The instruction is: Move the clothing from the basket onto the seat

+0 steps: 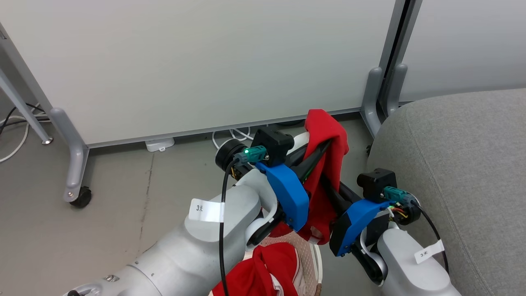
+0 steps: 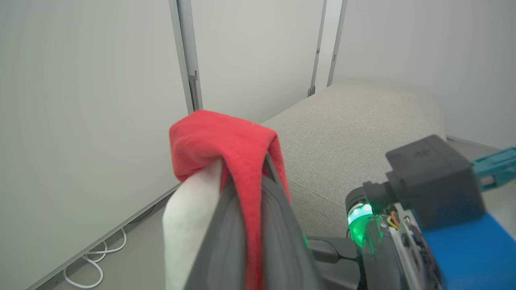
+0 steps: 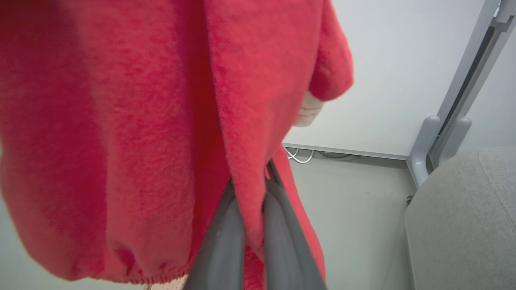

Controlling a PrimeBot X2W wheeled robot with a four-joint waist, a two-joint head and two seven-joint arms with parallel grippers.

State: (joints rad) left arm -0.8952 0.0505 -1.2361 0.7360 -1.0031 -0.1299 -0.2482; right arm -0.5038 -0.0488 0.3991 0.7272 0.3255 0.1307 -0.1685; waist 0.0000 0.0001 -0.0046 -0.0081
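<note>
A red garment (image 1: 328, 135) with white trim hangs in the air in front of the wall panel, held by both grippers. My left gripper (image 1: 326, 144) is shut on its upper fold, with fabric draped over the fingertips (image 2: 264, 177). Lower down, my right gripper (image 1: 325, 181) is shut on the same garment (image 3: 121, 121), the cloth pinched between its fingers (image 3: 225, 237). A second red garment (image 1: 267, 271) lies in the cream perforated basket (image 1: 307, 251) below my arms. The grey seat (image 1: 452, 164) is at the right, close beside the right arm.
White partition panels stand behind, on grey feet (image 1: 74, 164) with a caster wheel (image 1: 82, 198). Another pair of grey feet (image 1: 380, 98) stands by the seat's corner. White cables (image 1: 232, 135) and a small white box (image 1: 160, 144) lie on the grey floor along the panel.
</note>
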